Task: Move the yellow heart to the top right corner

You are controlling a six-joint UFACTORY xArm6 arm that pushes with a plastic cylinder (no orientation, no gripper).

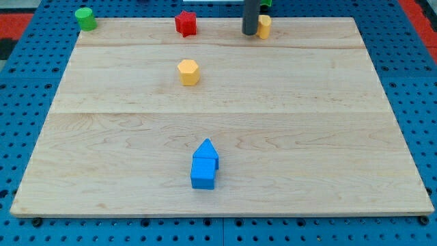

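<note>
Camera view from above and in front of a pale wooden worktop (225, 89) resting on a blue perforated base (20, 123). Dark rod descending from the view's top, with my tip (250, 33) planted near the worktop's top edge, somewhat right of centre. No jaws to open or close here, just a bare rod end, holding nothing. Yellow heart (264, 26) sitting immediately to the view's right of the tip, touching it or very nearly so, partly hidden behind the rod, so exact heart outline hard to confirm. Key relation: heart lying on the right side of the tip, with the top right corner further along the same top edge, well apart from the block. Tip therefore already on the correct side for a push toward the view's right, roughly parallel to the top edge. Likely still early in the travel, corner not yet reached. Elsewhere: red star-like block (186, 23) at the top edge left of the tip, green cylinder (85, 18) at the top left corner, yellow hexagon block (188, 72) left of centre, two blue blocks (204, 165) touching each other near the bottom edge. Small green object (265, 3) barely visible beyond the top edge, shape unclear.
</note>
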